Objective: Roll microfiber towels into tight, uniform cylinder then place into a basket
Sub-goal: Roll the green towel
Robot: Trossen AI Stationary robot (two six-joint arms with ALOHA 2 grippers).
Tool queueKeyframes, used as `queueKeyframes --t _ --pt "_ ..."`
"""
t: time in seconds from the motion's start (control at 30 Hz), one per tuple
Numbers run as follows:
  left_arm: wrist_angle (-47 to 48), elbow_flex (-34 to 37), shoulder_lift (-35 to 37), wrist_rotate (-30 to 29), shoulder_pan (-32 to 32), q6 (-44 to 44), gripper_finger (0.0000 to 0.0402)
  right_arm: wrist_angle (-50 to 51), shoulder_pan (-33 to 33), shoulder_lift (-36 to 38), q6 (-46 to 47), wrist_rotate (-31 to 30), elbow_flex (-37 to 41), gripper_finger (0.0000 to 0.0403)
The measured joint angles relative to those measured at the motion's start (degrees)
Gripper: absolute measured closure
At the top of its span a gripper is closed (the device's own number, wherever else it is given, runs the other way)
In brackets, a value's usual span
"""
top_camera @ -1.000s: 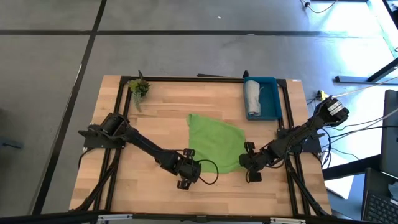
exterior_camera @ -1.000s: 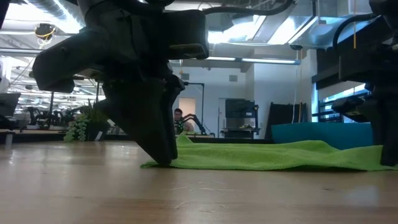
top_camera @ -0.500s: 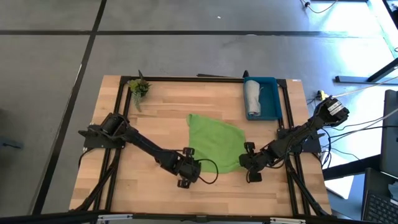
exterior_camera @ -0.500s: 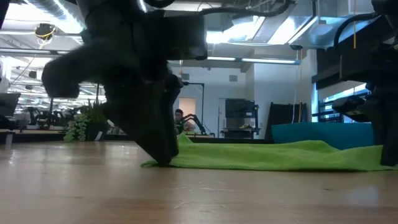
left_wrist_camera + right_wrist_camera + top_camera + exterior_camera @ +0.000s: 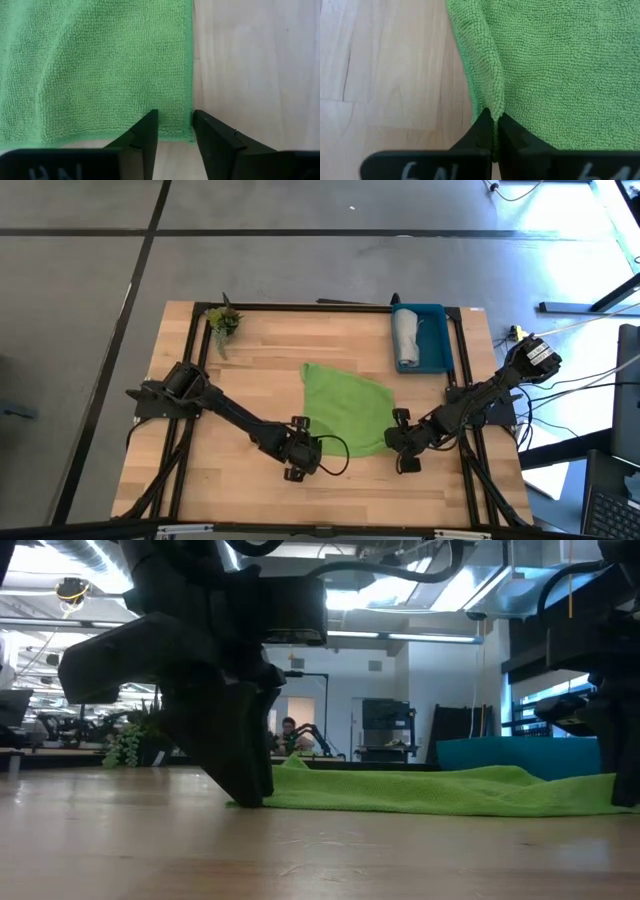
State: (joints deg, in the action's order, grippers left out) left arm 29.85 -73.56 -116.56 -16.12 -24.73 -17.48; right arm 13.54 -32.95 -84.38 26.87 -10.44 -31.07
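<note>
Low view: my left arm (image 5: pixel 215 690) is a dark blurred mass blocking the green towel's (image 5: pixel 440 790) near corner; my right arm (image 5: pixel 600 650) is cut off by the picture's edge. The basket (image 5: pixel 515 752) shows only as a teal strip behind the towel. The grey towel's (image 5: pixel 406 338) tag is too small to tell.

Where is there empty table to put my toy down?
The biggest bare wood lies between the plant sprig and the green towel, above the left arm. Another strip runs along the near edge, below both hands. It is crowded around the towel's near corners: the left hand is open there and the right hand pinches its edge. The blue basket holds a rolled grey towel.
</note>
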Motion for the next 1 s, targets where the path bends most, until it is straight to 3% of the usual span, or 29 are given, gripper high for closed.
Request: queueKeyframes --t 0.27,0.5,0.63,1.0 --pt "0.08 0.0 -0.56 0.44 -0.11 -0.04 0.039 -0.33 0.0 -0.01 0.0 -0.3 0.02 0.0396" --pt "0.1 0.28 1.29 -1.05 -0.08 -0.43 0.04 1.19 0.0 -0.18 -0.33 -0.44 -2.03 0.0396" --pt "2.05 0.72 4.42 -6.51 0.15 -0.48 0.0401 6.71 0.04 -0.26 -2.0 -0.55 -6.15 0.0396" --pt "4.82 0.35 16.64 -20.22 0.14 0.02 0.0401 30.57 0.33 -0.15 -7.0 -18.95 -25.4 0.0396"
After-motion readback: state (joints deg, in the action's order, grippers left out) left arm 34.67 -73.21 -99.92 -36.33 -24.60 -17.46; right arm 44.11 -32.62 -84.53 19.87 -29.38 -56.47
